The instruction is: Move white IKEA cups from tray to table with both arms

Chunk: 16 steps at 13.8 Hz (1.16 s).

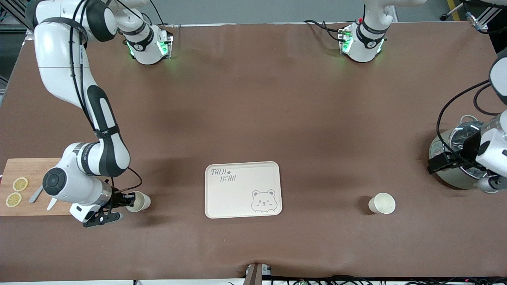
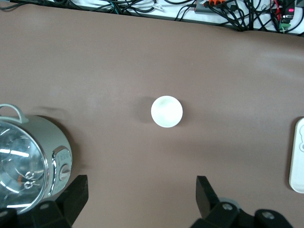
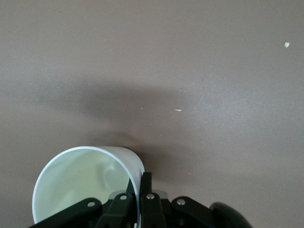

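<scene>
— So where do the cups stand?

— Both are off the tray, which lies bare near the table's front edge, about midway along it. One white cup stands alone and upright on the cloth toward the left arm's end. The other cup is toward the right arm's end, just beside the wooden cutting board with its lemon slices.

— And the right gripper?

— The right gripper is pinched onto that cup's rim, one finger inside the wall and one outside, as the right wrist view shows. A thin wall suits a rim pinch. The cup looks slightly tilted, and I cannot tell whether its base rests on the table, so I judge it is being set down.

— Why is the left gripper up there?

— The left gripper hangs with its fingers spread wide and nothing between them, above the table near the steel pot at that end's edge. It is moving, I would guess, clear of its cup so as not to topple it.
</scene>
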{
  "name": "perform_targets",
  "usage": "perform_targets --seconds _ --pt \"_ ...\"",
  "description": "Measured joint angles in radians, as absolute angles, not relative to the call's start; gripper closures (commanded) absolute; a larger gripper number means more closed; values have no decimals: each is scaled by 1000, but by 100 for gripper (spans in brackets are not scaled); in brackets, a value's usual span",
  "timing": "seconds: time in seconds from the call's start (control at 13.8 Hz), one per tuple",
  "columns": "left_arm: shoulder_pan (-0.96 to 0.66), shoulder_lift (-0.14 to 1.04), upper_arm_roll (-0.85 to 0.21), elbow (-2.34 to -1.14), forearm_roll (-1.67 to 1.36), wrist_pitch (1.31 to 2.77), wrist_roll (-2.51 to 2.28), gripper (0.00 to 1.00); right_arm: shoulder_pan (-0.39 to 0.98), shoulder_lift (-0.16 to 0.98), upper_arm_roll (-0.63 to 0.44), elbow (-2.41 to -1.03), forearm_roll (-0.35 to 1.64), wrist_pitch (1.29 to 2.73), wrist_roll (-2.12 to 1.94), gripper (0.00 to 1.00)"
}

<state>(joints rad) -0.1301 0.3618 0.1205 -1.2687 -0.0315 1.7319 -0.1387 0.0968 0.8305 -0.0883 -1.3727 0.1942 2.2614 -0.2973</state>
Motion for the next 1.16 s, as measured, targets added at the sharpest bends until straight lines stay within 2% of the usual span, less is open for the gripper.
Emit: perform_targets --seconds 0.07,0.15,0.22,0.95,1.16 --pt "-130 352 121 -1269 -32 1711 -139 0 97 831 -88 -1373 194 2262 -297 54" --pt "-129 342 121 -1268 -32 1699 -139 0 97 831 -88 -1373 194 2262 -297 20" --pt "-127 330 121 -1268 -35 1692 -139 0 97 831 -88 -1373 194 2263 -297 0" --pt "-125 210 126 -1251 -53 1603 -139 0 97 827 -89 -1349 194 2263 -297 0" --pt "-125 159 130 -1255 -53 1554 -139 0 98 808 -91 -1310 194 2149 -297 0"
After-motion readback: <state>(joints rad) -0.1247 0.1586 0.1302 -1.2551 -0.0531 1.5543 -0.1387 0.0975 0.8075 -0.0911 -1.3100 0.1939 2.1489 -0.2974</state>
